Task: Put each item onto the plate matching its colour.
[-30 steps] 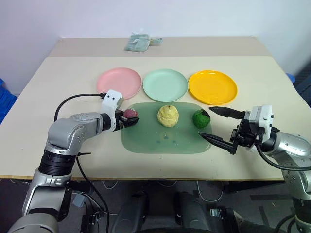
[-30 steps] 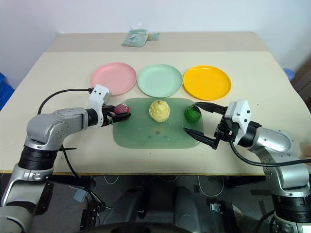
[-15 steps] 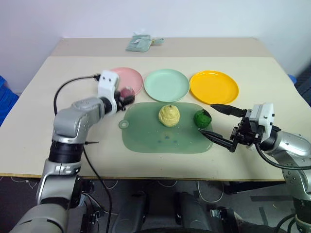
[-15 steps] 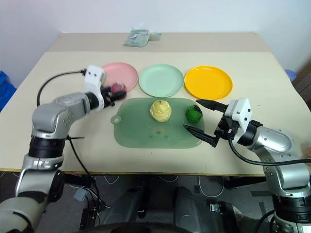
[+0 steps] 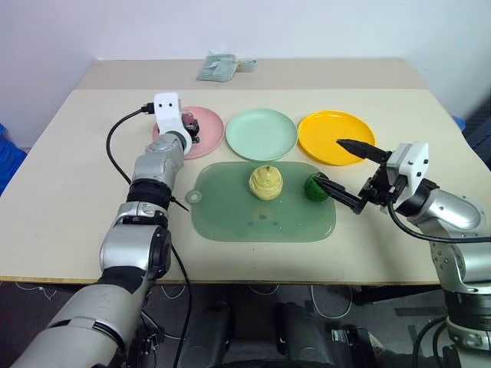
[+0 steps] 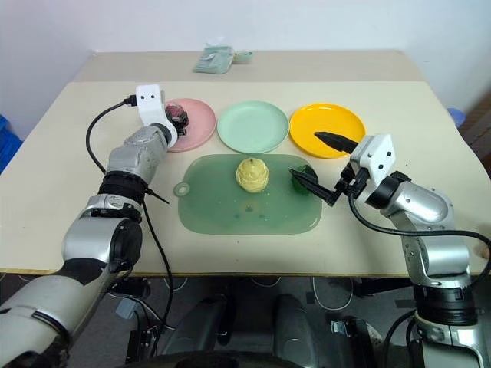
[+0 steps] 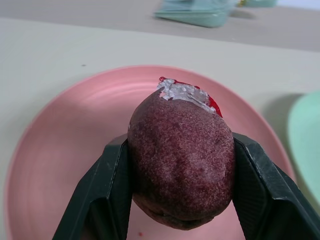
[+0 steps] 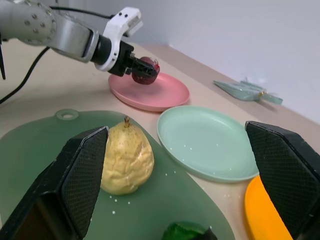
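Three plates [image 5: 262, 133]; left claw [image 7: 177, 192] pinches maroon ball [image 7: 181, 160], right claw [image 5: 347, 173] spread

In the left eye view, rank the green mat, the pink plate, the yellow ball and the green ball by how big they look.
1. green mat
2. pink plate, partly hidden by the left arm
3. yellow ball
4. green ball, partly covered by a right gripper finger; smallest as seen.

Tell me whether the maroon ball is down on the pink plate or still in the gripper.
Still gripped: the left gripper clamps the maroon ball from both sides, over the pink plate. Contact with the plate: cannot tell.
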Controlling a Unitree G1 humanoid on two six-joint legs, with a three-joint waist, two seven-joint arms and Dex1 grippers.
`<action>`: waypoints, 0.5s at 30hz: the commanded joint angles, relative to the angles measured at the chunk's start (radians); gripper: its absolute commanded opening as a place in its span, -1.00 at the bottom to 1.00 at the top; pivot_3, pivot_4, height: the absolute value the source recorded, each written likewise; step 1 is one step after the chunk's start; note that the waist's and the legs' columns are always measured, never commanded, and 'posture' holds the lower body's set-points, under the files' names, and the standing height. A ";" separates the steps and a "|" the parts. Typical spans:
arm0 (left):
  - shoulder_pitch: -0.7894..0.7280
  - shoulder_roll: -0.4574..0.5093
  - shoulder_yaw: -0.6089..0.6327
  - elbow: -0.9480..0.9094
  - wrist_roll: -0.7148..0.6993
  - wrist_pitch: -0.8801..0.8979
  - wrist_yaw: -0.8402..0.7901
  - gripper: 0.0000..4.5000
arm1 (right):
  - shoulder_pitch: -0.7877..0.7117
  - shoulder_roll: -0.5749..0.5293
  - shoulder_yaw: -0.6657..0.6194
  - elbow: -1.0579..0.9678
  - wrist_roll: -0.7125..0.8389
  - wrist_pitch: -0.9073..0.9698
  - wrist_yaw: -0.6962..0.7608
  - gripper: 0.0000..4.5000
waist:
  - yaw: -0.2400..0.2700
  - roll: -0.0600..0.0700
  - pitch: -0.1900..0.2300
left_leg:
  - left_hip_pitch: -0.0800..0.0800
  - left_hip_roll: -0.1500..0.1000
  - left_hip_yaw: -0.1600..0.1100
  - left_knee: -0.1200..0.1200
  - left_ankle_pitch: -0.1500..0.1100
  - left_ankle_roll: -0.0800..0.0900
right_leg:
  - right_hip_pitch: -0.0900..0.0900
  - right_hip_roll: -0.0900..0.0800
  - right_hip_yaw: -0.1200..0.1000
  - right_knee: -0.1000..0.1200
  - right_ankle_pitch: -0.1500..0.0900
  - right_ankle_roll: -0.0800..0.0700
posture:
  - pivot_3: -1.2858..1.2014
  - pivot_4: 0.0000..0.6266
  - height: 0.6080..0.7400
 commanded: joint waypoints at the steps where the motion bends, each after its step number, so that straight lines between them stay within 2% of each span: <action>1: -0.046 0.004 0.018 0.064 0.019 -0.080 -0.003 0.77 | -0.020 0.007 0.000 -0.022 -0.004 -0.021 -0.009 1.00 | 0.000 0.000 0.000 | 0.000 0.000 0.000 0.001 0.000 0.000 | 0.000 0.000 0.000 0.000 0.000 0.000 | 0.03 -0.52 1.00; 2: -0.047 0.004 0.022 0.070 0.018 -0.090 -0.009 0.98 | -0.019 0.007 0.000 -0.025 -0.003 -0.021 -0.010 1.00 | 0.000 0.000 0.000 | 0.000 0.000 0.000 0.001 0.000 0.000 | 0.000 0.000 0.000 0.000 0.000 0.000 | 0.03 -0.52 1.00; 5: -0.037 0.000 0.043 0.038 -0.005 -0.097 -0.038 1.00 | -0.019 0.006 0.002 -0.030 0.002 -0.018 -0.010 1.00 | 0.000 0.000 0.000 | -0.001 0.000 0.000 0.003 -0.001 0.001 | 0.000 0.000 0.000 0.000 0.001 0.001 | 0.03 -0.52 1.00; 7: -0.004 0.003 0.047 -0.050 -0.018 -0.069 -0.069 1.00 | -0.016 0.004 0.002 -0.033 0.007 -0.015 -0.007 1.00 | -0.001 0.000 0.000 | -0.001 0.000 0.000 0.003 -0.001 0.001 | 0.000 0.000 0.000 0.001 0.001 0.001 | 0.03 -0.52 1.00; 12: 0.206 0.033 0.014 -0.547 -0.079 0.114 -0.186 1.00 | -0.005 0.006 0.006 -0.031 0.015 -0.016 0.006 1.00 | -0.008 0.000 0.000 | -0.001 0.000 0.001 0.004 -0.001 0.001 | 0.000 0.000 0.001 0.001 0.001 0.001 | 0.03 -0.52 1.00; 15: 0.351 0.065 0.000 -0.831 -0.127 0.160 -0.278 1.00 | -0.005 0.015 0.019 -0.023 0.012 -0.022 0.014 1.00 | -0.014 0.001 0.000 | -0.001 0.001 0.001 0.004 -0.001 0.001 | 0.000 0.001 0.003 0.001 0.001 0.000 | 0.03 -0.52 1.00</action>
